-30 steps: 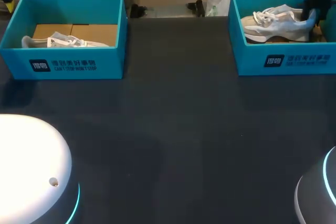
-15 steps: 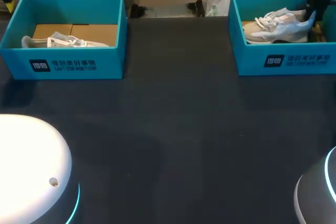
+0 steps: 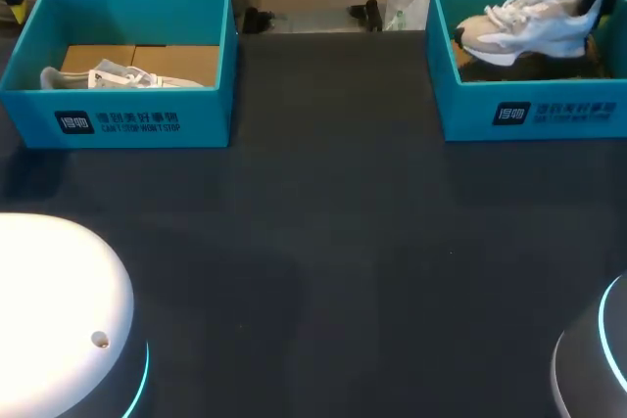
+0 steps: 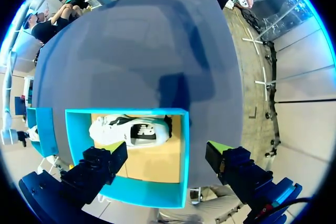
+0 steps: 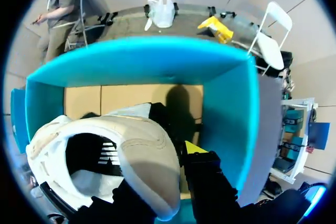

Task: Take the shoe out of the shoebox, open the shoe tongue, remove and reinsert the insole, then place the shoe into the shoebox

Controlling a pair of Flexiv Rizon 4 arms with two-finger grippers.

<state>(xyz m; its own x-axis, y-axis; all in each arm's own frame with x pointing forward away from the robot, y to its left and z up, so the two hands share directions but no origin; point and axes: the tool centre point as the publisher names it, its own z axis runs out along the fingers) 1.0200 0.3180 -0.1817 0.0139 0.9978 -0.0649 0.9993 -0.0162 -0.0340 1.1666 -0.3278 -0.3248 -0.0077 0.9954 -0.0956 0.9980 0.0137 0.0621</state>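
The right gripper (image 5: 170, 184) has its fingers (image 5: 207, 177) clenched on the heel collar of the shoe (image 3: 524, 28), one finger inside the collar and one outside. The shoe is held within the walls of the right shoebox (image 3: 529, 110), near rim height, with the toe towards the middle of the table (image 3: 333, 242). The box's four walls enclose the shoe on all sides; the lower edge of the sole shows above the wall nearest the robot in the head view.

The left gripper (image 4: 166, 151) hangs above the left shoebox (image 3: 118, 119) with its fingers released, spread wide and touching nothing. A second shoe (image 4: 131, 131) sits upright in that box, against one wall.

Materials and shapes:
- Both shoeboxes are rectangular, open-topped and teal, with plain brown cardboard floors (image 5: 131, 95).
- The held shoe is off-white with a smooth rounded heel, white laces and a thick pale sole.
- The table surface is dark and matte.
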